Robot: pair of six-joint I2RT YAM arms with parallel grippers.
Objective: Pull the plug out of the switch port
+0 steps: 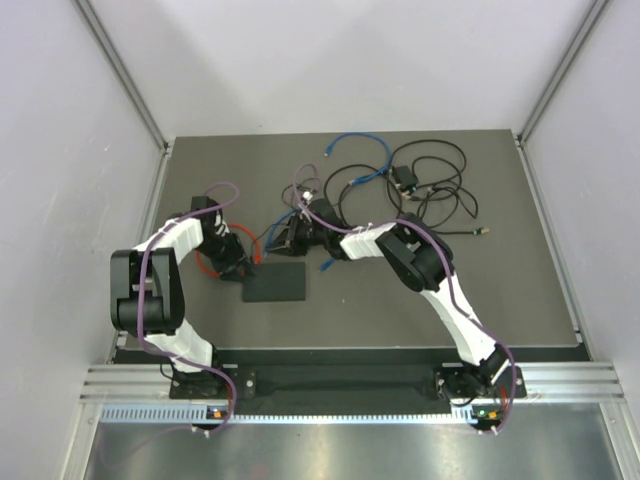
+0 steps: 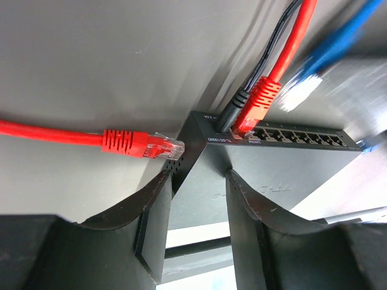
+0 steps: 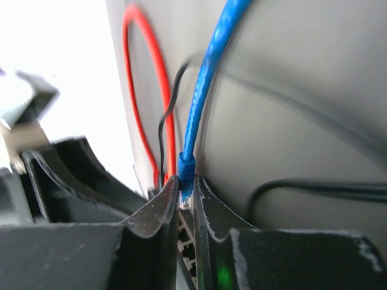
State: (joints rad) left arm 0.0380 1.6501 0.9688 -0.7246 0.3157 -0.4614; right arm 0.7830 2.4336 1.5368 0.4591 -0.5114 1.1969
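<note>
The right gripper (image 3: pixel 185 184) has its jaws drawn narrow, pinching the blue plug (image 3: pixel 186 166) by its boot. The blue cable (image 3: pixel 208 78) runs up and away from between the fingers. In the left wrist view this plug appears blurred above the row of ports (image 2: pixel 296 136), with its clear tip apart from them. I cannot tell which socket it belongs to.

The left gripper (image 2: pixel 199 172) straddles one end corner of the switch (image 2: pixel 302 163), and its fingers are part open around it. Just beyond those fingers a red plug (image 2: pixel 257 106) sits in an end port, with a black power plug (image 2: pixel 233 109) seated beside it. A loose red plug (image 2: pixel 136 143) lies on the table (image 1: pixel 450 290), just beside the vented side of the switch.

From above, the switch lies flat, left of the table's centre and nearer the front edge. The two grippers meet at its far long edge. Bare surface stretches to its right and front. A tangle of black cables (image 1: pixel 435 185) lies well apart, toward the back right corner.
</note>
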